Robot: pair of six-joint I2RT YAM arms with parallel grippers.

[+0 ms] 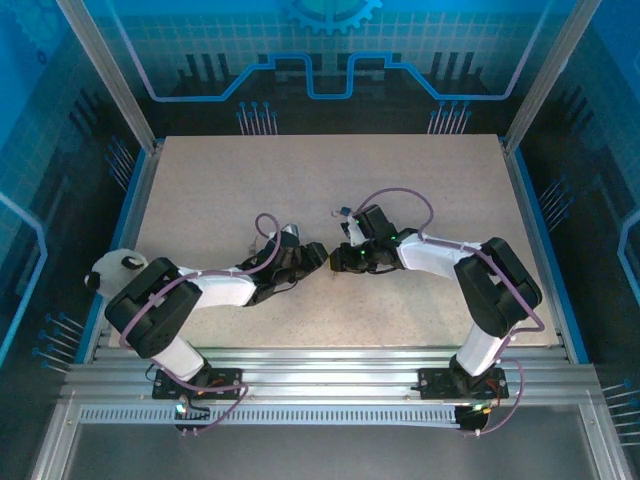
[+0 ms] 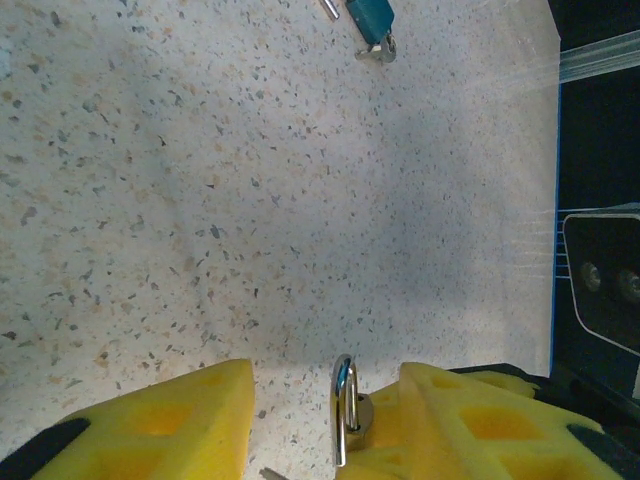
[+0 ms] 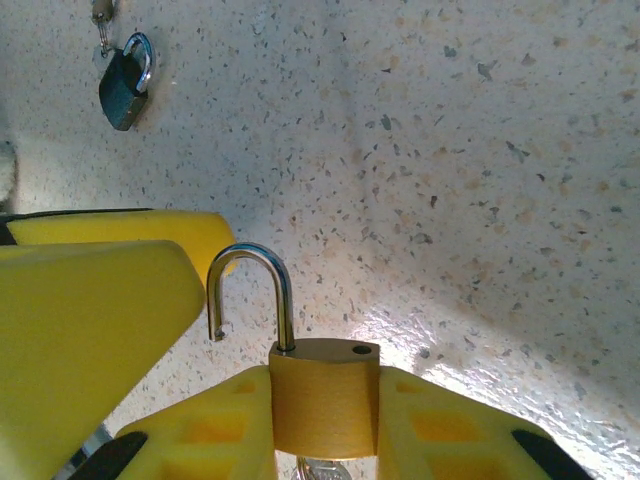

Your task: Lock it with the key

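Observation:
A brass padlock [image 3: 322, 385] stands upright with my right gripper [image 3: 325, 425] shut on its body. Its steel shackle [image 3: 250, 285] is open and swung out to the left. A bit of silver key [image 3: 322, 470] shows under the body. My left gripper [image 2: 325, 415] is open, its yellow fingers [image 2: 160, 425] on either side of the shackle [image 2: 343, 405], which stands nearer the right-hand finger. In the top view both grippers meet at the table's middle, left gripper [image 1: 310, 257] facing right gripper [image 1: 346, 258].
A small dark teal padlock [image 3: 124, 88] with a ring on its shackle lies on the speckled table [image 1: 420, 180] just beyond the grippers; its body [image 2: 371, 15] also shows in the left wrist view. A white rounded object [image 1: 114, 266] sits at the left edge.

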